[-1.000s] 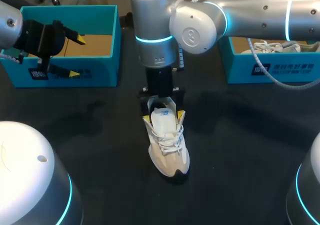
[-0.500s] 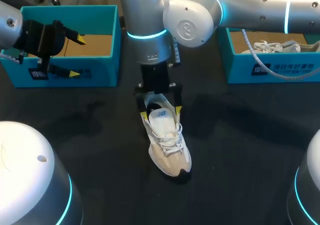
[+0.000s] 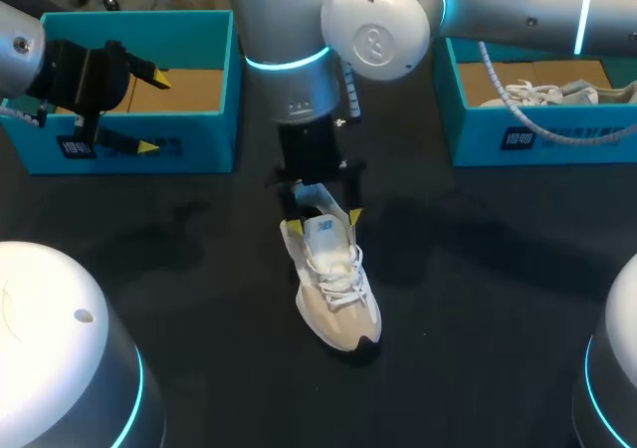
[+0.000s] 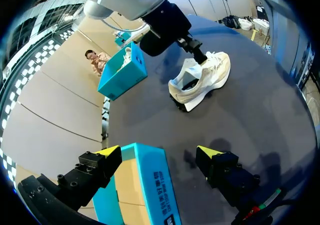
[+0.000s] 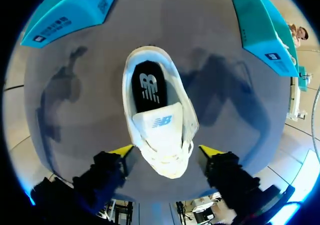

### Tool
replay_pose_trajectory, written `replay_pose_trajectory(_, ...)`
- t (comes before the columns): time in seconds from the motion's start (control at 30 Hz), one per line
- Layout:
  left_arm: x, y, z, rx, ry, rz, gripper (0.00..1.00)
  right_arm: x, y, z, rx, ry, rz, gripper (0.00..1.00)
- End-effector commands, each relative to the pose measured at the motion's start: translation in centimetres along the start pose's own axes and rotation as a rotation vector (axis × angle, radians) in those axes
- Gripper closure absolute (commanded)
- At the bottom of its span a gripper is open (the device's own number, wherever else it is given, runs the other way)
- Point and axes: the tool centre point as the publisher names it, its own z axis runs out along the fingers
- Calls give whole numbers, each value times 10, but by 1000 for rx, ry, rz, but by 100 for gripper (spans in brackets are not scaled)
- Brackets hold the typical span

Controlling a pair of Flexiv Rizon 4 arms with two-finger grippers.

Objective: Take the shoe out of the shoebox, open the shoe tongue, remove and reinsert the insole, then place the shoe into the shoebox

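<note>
Out of its box and upright on the black table [image 3: 478, 269]: white shoe [image 3: 333, 289], near the middle, toe toward 5 o'clock, heel toward 11. Directly over the heel end, right gripper [image 3: 323, 221], fingers spread wide, one yellow tip on each side of the collar, gripping nothing. Seemingly placed astride the opening to reach the tongue [image 5: 162, 122] or the dark insole [image 5: 148, 87] lying flat inside. Insole in place, so probably at the tongue-opening step, removal not yet done.

At 10 o'clock, left gripper [image 4: 157, 151] over the near wall of the empty teal shoebox [image 3: 189, 139], fingers apart, wall between them but not clamped. Likely kept out of the way, or ready to steady that box for the return.

At 2 o'clock, second shoebox [image 3: 537, 134] holding another shoe [image 3: 557, 92].
</note>
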Motion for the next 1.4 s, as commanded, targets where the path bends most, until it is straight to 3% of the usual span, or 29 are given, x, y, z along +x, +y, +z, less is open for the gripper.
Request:
replay_pose_trajectory(0.03,1,-1,-1,-3,0,0,0,-2,-5,2,-7,5,4,87)
replay_pose_trajectory(0.1,1,-1,-1,-3,0,0,0,-1,-6,2,-3,5,2,95)
replay_pose_trajectory(0.4,1,-1,-1,-3,0,0,0,2,-2,26,6,30,-16,92)
replay_pose_trajectory(0.5,1,-1,-1,-3,0,0,0,3,4,39,19,48,-26,88)
replay_pose_trajectory(0.6,1,-1,-1,-3,0,0,0,5,10,49,27,64,-36,75)
replay_pose_trajectory(0.67,1,-1,-1,-3,0,0,0,6,16,54,32,70,-46,74)
replay_pose_trajectory(1.03,1,-1,-1,-3,0,0,0,4,15,40,23,40,-49,76)
replay_pose_trajectory(1.3,1,-1,-1,-3,0,0,0,4,27,53,27,77,-73,73)
replay_pose_trajectory(1.4,1,-1,-1,-3,0,0,0,4,26,46,5,65,-85,72)
